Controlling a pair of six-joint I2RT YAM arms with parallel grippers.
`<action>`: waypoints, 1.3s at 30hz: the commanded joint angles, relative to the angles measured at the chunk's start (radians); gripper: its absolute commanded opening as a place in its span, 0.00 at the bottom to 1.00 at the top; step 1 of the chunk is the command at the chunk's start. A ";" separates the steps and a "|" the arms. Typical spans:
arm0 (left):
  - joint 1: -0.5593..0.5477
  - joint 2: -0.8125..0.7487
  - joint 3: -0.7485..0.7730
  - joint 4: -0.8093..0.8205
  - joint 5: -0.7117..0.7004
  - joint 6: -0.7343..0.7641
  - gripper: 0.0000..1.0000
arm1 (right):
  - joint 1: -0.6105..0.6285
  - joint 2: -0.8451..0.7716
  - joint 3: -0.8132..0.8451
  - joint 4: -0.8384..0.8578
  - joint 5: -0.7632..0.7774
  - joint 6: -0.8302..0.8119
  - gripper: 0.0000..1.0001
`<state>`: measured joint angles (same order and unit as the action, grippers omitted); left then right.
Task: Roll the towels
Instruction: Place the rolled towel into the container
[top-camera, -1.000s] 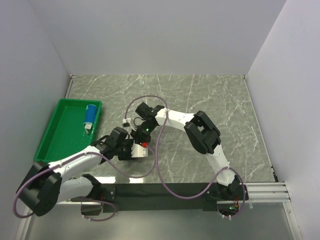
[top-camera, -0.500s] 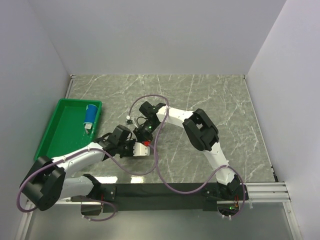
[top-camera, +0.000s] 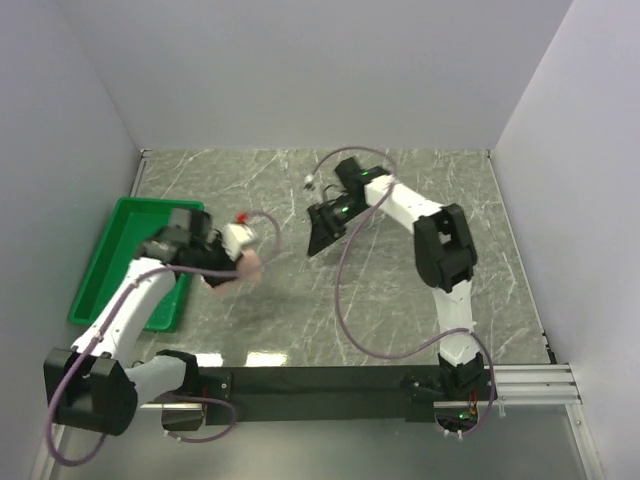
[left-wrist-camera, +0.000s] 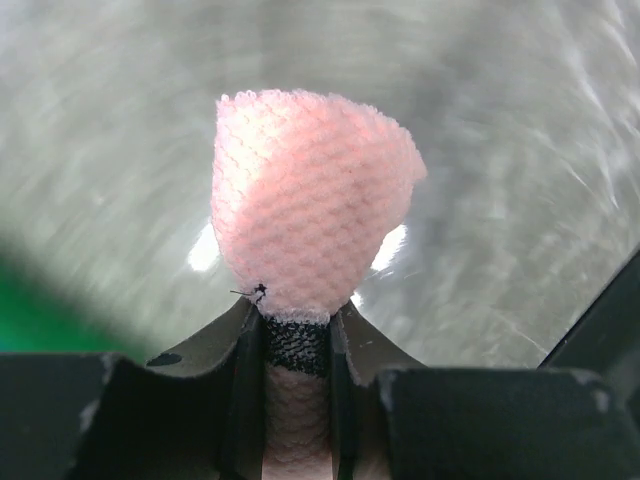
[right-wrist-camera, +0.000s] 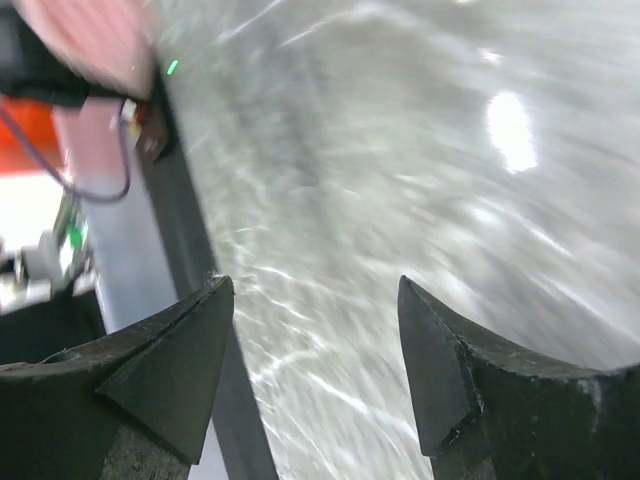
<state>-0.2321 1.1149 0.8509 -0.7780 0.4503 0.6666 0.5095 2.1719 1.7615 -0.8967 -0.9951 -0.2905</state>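
Observation:
A rolled pink towel (left-wrist-camera: 310, 200) is clamped between the fingers of my left gripper (left-wrist-camera: 297, 320), its free end sticking out past the tips. In the top view the left gripper (top-camera: 230, 270) holds the pink towel (top-camera: 245, 266) above the marble table, just right of the green tray (top-camera: 110, 255). The tray shows as a green blur in the left wrist view (left-wrist-camera: 30, 300). My right gripper (top-camera: 318, 243) is open and empty over the middle of the table, apart from the towel. In its own view the right gripper (right-wrist-camera: 315, 335) has its jaws spread wide over bare marble.
The left arm's wrist covers the back right part of the tray, so its contents there are hidden. White walls close in the table on the left, back and right. A purple cable (top-camera: 340, 300) loops over the table in front of the right arm.
The left gripper has swung left toward the tray, carrying the pink towel. The right gripper has pulled away from it toward the back middle of the table and now stands open.

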 joint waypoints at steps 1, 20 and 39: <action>0.196 0.022 0.138 -0.181 0.143 -0.052 0.00 | -0.086 -0.093 -0.014 -0.010 0.042 0.025 0.73; 0.830 0.755 0.772 -0.045 -0.098 -0.314 0.00 | -0.157 -0.175 -0.128 0.039 0.107 0.051 0.77; 0.654 0.873 0.611 0.264 -0.187 -0.489 0.00 | -0.189 -0.227 -0.189 0.044 0.107 0.044 0.78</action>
<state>0.4206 1.9839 1.4479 -0.5564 0.2409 0.2214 0.3271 2.0121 1.5829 -0.8612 -0.8822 -0.2398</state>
